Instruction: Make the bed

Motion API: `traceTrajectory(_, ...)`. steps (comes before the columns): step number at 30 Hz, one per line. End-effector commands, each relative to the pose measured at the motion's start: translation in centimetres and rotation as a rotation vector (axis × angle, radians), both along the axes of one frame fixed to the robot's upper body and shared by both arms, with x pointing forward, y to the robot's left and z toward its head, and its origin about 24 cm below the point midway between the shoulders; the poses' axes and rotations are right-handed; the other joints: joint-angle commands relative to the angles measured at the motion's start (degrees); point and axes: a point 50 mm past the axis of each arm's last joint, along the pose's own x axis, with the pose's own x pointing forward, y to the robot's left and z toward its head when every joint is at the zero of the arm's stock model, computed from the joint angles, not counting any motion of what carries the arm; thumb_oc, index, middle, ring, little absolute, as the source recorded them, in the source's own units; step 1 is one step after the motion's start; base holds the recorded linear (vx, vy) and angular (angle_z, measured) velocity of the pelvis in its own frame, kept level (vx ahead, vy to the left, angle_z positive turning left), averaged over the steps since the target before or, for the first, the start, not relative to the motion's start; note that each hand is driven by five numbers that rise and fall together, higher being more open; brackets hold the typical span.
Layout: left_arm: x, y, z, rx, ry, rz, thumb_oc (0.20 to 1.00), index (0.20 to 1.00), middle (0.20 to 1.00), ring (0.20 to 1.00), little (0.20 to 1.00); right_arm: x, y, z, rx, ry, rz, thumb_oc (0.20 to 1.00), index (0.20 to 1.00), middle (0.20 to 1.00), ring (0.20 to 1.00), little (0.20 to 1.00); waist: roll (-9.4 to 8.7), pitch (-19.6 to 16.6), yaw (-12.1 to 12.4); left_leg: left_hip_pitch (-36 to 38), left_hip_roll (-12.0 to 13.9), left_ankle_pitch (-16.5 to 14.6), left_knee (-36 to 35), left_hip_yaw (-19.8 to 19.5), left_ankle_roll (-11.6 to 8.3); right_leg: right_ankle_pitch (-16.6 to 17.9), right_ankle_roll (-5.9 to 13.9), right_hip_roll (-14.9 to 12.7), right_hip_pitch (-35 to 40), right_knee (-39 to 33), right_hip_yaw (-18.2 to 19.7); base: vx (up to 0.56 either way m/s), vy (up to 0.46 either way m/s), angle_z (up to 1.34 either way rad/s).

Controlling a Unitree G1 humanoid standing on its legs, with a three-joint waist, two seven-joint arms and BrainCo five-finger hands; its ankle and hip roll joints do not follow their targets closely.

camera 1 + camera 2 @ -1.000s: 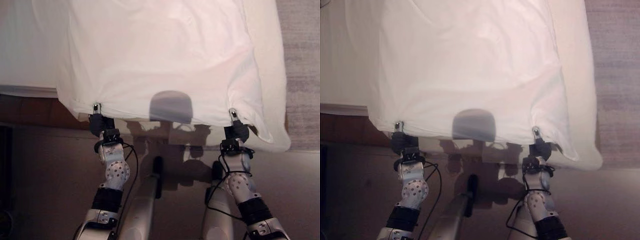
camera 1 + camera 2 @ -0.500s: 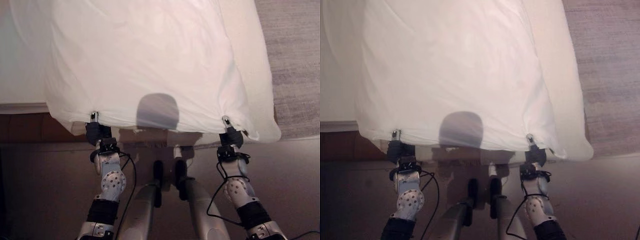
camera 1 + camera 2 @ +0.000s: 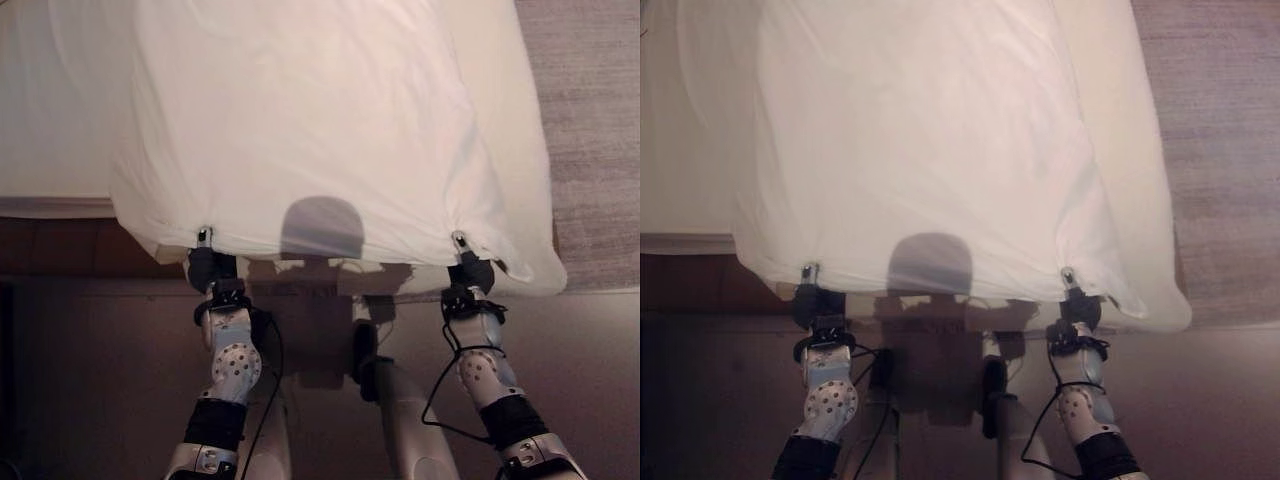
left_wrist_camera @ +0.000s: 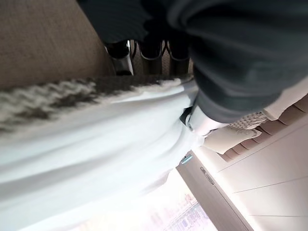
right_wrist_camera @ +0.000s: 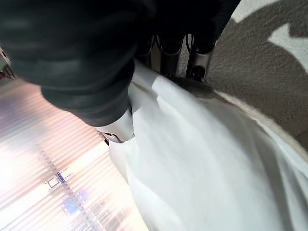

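At lower left of the left eye view, the left hand (image 3: 207,262) pinches the near hem of the white sheet (image 3: 300,120), fingers curled round the cloth. Across the upper and middle frame the sheet spreads over the bed (image 3: 50,120), its hem hanging just above both hands. At lower right, the right hand (image 3: 468,266) grips the same hem, thumb on top.

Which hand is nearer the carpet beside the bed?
Right. The right hand grips the white duvet near the corner by the carpet; the left hand grips the far corner.
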Motion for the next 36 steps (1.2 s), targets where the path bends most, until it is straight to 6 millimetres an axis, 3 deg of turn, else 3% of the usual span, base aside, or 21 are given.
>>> traceTrajectory(1,-1.5,3.7,2.8,0.073,-0.170,0.127,0.200,0.200,0.200,0.200,0.200,-1.5,-3.0,1.1,-0.073,-0.060,-0.153,0.200,0.200,0.200,0.200,0.200,1.64,-4.1,-0.6,0.1,-3.3,8.7,-3.5,1.0,0.11,7.7,10.87,-5.9,3.7,-10.0,6.0,0.03,0.502,0.48)
traceTrajectory(4,-1.9,3.7,2.5,0.174,-0.155,0.089,0.200,0.200,0.200,0.200,0.200,-1.8,-2.7,1.4,-0.139,-0.065,-0.106,0.200,0.200,0.200,0.200,0.200,2.45,-4.7,-1.9,-2.5,-11.7,-1.7,10.0,5.4,4.04,20.5,12.00,-15.9,9.5,-22.0,7.7,0.11,0.990,0.56)
traceTrajectory(6,-2.1,4.0,2.5,0.198,-0.149,0.092,0.200,0.200,0.200,0.200,0.200,-1.7,-2.7,1.3,-0.139,-0.064,-0.107,0.200,0.200,0.200,0.200,0.200,2.61,-5.1,-1.8,-2.4,-13.2,-2.9,10.6,6.5,4.92,23.8,12.12,-17.3,10.1,-24.7,6.4,0.09,0.629,0.21)
traceTrajectory(7,-2.2,4.0,2.5,0.212,-0.158,0.081,0.200,0.200,0.200,0.200,0.200,-1.6,-2.4,1.2,-0.139,-0.064,-0.092,0.200,0.200,0.200,0.200,0.200,2.75,-5.8,-1.4,-2.6,-13.7,-3.4,11.3,8.1,5.27,24.8,12.38,-17.6,11.0,-26.5,2.6,0.08,0.531,-0.22)
traceTrajectory(8,-2.1,3.8,2.5,0.230,-0.151,0.064,0.200,0.200,0.200,0.200,0.200,-1.8,-2.3,0.9,-0.111,-0.060,-0.088,0.200,0.200,0.200,0.200,0.200,3.14,-6.6,-2.4,-2.0,-15.2,-2.4,9.4,8.2,6.08,17.8,10.44,-13.1,11.1,-22.0,4.5,0.08,0.528,-0.17)
traceTrajectory(9,-2.1,3.8,2.5,0.230,-0.151,0.064,0.200,0.200,0.200,0.200,0.200,-1.8,-2.2,0.9,-0.111,-0.060,-0.088,0.200,0.200,0.200,0.200,0.200,3.05,-6.8,-2.4,-2.1,-15.3,-2.2,9.2,8.2,6.11,17.8,10.47,-13.2,10.8,-21.9,4.6,0.06,0.449,-0.06)
traceTrajectory(10,-2.0,3.6,2.5,0.225,-0.153,0.054,0.200,0.200,0.200,0.200,0.200,-2.0,-2.3,0.5,-0.113,-0.048,-0.078,0.200,0.200,0.200,0.200,0.200,3.10,-6.8,-2.8,-1.2,-16.1,-1.8,7.7,8.5,6.15,14.2,9.68,-9.8,10.1,-20.2,5.1,0.03,0.368,0.16)
traceTrajectory(11,-2.4,3.9,2.4,0.230,-0.141,0.071,0.200,0.200,0.200,0.200,0.200,-1.9,-1.8,0.3,-0.111,-0.042,-0.052,0.200,0.200,0.200,0.200,0.200,2.58,-6.7,-2.4,0.4,-17.4,-1.0,4.7,9.6,5.90,11.0,8.81,-5.7,7.9,-17.5,1.3,0.03,0.444,0.07)
traceTrajectory(15,-2.7,4.2,2.1,0.219,-0.114,0.104,0.200,0.200,0.200,0.200,0.200,-1.6,-0.6,0.0,-0.094,-0.041,0.004,0.200,0.200,0.200,0.200,0.200,0.35,-5.7,-2.1,4.6,-19.1,0.3,-0.8,11.6,5.55,8.7,8.08,1.9,5.7,-13.7,-2.8,0.01,0.161,-0.19)
traceTrajectory(16,-2.7,4.2,2.1,0.219,-0.113,0.104,0.200,0.200,0.200,0.200,0.200,-1.6,-0.6,0.0,-0.094,-0.040,0.004,0.200,0.200,0.200,0.200,0.200,0.29,-5.6,-2.0,4.8,-19.1,0.3,-0.9,11.7,5.55,8.7,8.08,1.9,5.7,-13.6,-2.7,0.01,0.104,-0.55)
traceTrajectory(17,-2.7,4.0,2.1,0.219,-0.110,0.103,0.200,0.200,0.200,0.200,0.200,-1.7,-0.5,0.0,-0.116,-0.043,0.015,0.200,0.200,0.200,0.200,0.200,0.24,-5.0,-2.4,5.9,-19.6,0.7,-2.2,12.5,5.72,8.2,8.00,5.1,2.9,-10.9,-0.5,0.00,0.041,-0.38)
traceTrajectory(19,-2.6,3.3,1.9,0.214,-0.105,0.075,0.200,0.200,0.200,0.200,0.200,-2.1,-1.2,-0.1,-0.138,-0.031,0.003,0.200,0.200,0.200,0.200,0.200,0.97,-4.9,-3.1,6.0,-19.9,0.7,-1.7,12.6,5.98,7.4,7.14,5.5,4.7,-12.7,2.7,0.00,0.012,-0.24)
traceTrajectory(25,-2.9,3.0,0.8,0.165,-0.076,0.065,0.200,0.200,0.200,0.200,0.200,-2.5,-2.0,-0.6,-0.160,-0.003,-0.017,0.200,0.200,0.200,0.200,0.200,2.97,-6.9,-2.1,5.5,-18.5,1.2,-2.1,14.7,6.19,7.8,6.72,5.3,6.2,-15.3,1.6,0.02,-0.097,-0.10)
traceTrajectory(27,-2.9,2.7,0.8,0.161,-0.084,0.050,0.200,0.200,0.200,0.200,0.200,-2.6,-2.5,-0.2,-0.181,-0.011,-0.030,0.200,0.200,0.200,0.200,0.200,3.66,-6.3,-2.2,3.5,-18.2,2.1,3.1,15.4,4.15,7.0,6.28,4.4,7.2,-15.3,0.5,-0.01,-0.130,0.12)
traceTrajectory(28,-2.8,2.0,0.8,0.148,-0.092,0.025,0.200,0.200,0.200,0.200,0.200,-2.6,-3.5,0.4,-0.206,-0.028,-0.060,0.200,0.200,0.200,0.200,0.200,4.17,-5.0,-2.1,1.2,-17.4,5.1,7.8,16.2,0.40,6.1,5.72,3.5,7.8,-13.9,-0.5,-0.03,-0.074,0.30)
traceTrajectory(31,-2.8,1.8,0.2,0.121,-0.071,0.023,0.200,0.200,0.200,0.200,0.200,-2.7,-3.8,0.2,-0.186,-0.025,-0.084,0.200,0.200,0.200,0.200,0.200,4.38,-5.3,-2.5,1.6,-16.2,3.4,7.2,16.6,1.65,5.7,5.65,2.9,7.8,-13.2,-1.0,0.01,-0.042,0.38)
traceTrajectory(32,-2.9,1.9,-0.1,0.107,-0.056,0.030,0.200,0.200,0.200,0.200,0.200,-2.6,-3.9,0.1,-0.171,-0.020,-0.099,0.200,0.200,0.200,0.200,0.200,4.09,-5.5,-2.5,1.6,-14.5,2.3,6.4,15.8,2.72,5.6,5.68,2.6,7.4,-13.0,-0.4,0.04,0.034,0.13)
traceTrajectory(33,-3.0,2.0,0.1,0.110,-0.059,0.043,0.200,0.200,0.200,0.200,0.200,-2.3,-3.8,0.1,-0.162,-0.016,-0.111,0.200,0.200,0.200,0.200,0.200,3.13,-5.9,-1.7,0.7,-13.0,2.5,4.9,9.4,3.38,5.8,5.81,2.3,6.7,-13.1,2.1,0.02,0.039,-0.06)
traceTrajectory(34,-3.0,2.0,0.1,0.110,-0.059,0.043,0.200,0.200,0.200,0.200,0.200,-2.3,-3.8,0.1,-0.162,-0.016,-0.110,0.200,0.200,0.200,0.200,0.200,3.11,-6.0,-1.7,0.5,-13.0,2.7,4.8,9.4,3.39,5.9,5.81,2.2,6.5,-13.1,2.0,0.04,0.125,-0.25)
traceTrajectory(35,-2.9,2.3,0.3,0.120,-0.061,0.059,0.200,0.200,0.200,0.200,0.200,-2.1,-3.9,0.4,-0.138,-0.034,-0.136,0.200,0.200,0.200,0.200,0.200,2.44,-6.3,-1.1,1.3,-9.5,5.9,-0.7,2.2,2.89,5.4,5.88,1.5,5.2,-12.0,4.0,0.03,0.145,-0.31)
traceTrajectory(36,-2.9,2.4,0.4,0.127,-0.064,0.065,0.200,0.200,0.200,0.200,0.200,-2.1,-3.9,0.5,-0.130,-0.040,-0.142,0.200,0.200,0.200,0.200,0.200,2.57,-6.5,-1.0,1.5,-7.8,7.5,-3.0,0.9,2.65,5.3,5.99,1.4,4.5,-11.4,4.4,0.04,0.142,-0.36)
